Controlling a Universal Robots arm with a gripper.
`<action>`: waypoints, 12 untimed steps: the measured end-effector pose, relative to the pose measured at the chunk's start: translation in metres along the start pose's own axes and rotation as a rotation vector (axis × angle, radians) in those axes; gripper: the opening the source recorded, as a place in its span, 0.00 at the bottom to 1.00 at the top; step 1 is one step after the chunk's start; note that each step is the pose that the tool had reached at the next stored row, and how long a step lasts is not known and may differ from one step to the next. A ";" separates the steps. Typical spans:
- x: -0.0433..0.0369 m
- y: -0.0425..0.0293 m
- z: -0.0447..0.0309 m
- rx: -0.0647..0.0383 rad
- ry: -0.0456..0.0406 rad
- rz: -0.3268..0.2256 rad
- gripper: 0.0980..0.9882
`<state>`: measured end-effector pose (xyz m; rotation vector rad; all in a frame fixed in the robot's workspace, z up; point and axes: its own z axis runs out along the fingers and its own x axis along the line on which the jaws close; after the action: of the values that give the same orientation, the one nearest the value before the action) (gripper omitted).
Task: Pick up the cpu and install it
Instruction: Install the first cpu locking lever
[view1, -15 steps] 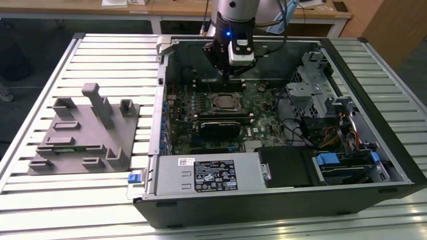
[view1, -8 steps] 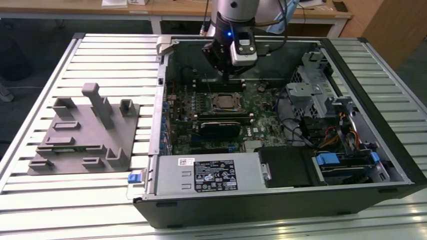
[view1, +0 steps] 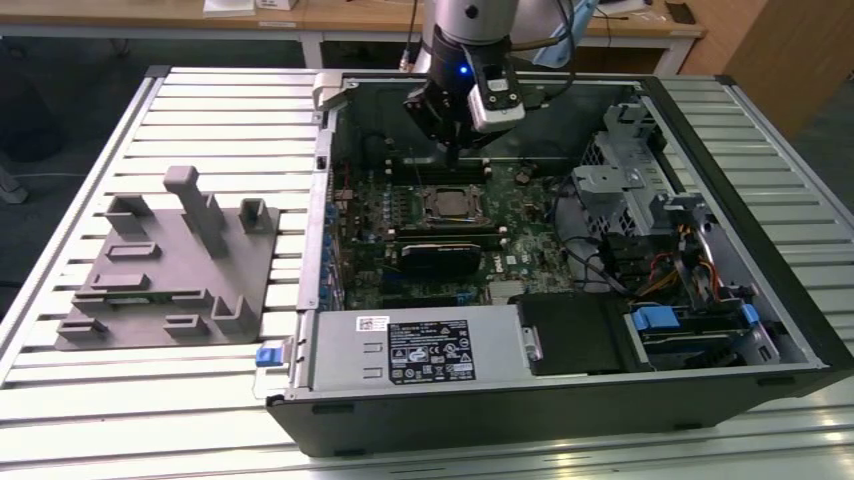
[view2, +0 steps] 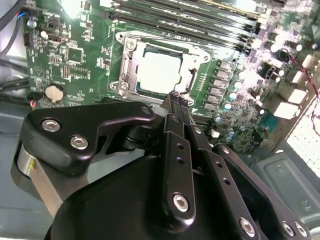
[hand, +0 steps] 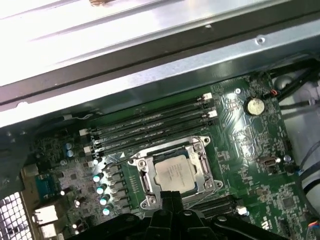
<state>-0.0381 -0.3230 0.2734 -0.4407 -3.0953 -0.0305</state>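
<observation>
Already socketed, cpu (view2: 161, 71) sits below gripper (view2: 176, 100)

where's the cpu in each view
Exterior view: the cpu sits in its socket mid-motherboard, below the gripper.
Second wrist view: cpu just beyond the shut gripper.
First wrist view: cpu just past the gripper.
Shared landmark: the metal socket frame around it.

One cpu (hand: 174, 173), several memory slots (hand: 150, 124), one grey tray (view1: 167, 270)
</observation>
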 end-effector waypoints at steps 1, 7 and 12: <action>0.0000 0.0001 0.0002 -0.002 -0.0030 -0.013 0.01; -0.0001 0.0000 0.0016 -0.002 -0.0076 -0.117 0.01; 0.0000 -0.0001 0.0032 -0.001 -0.0070 -0.207 0.01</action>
<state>-0.0381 -0.3231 0.2701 -0.1195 -3.1333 -0.0328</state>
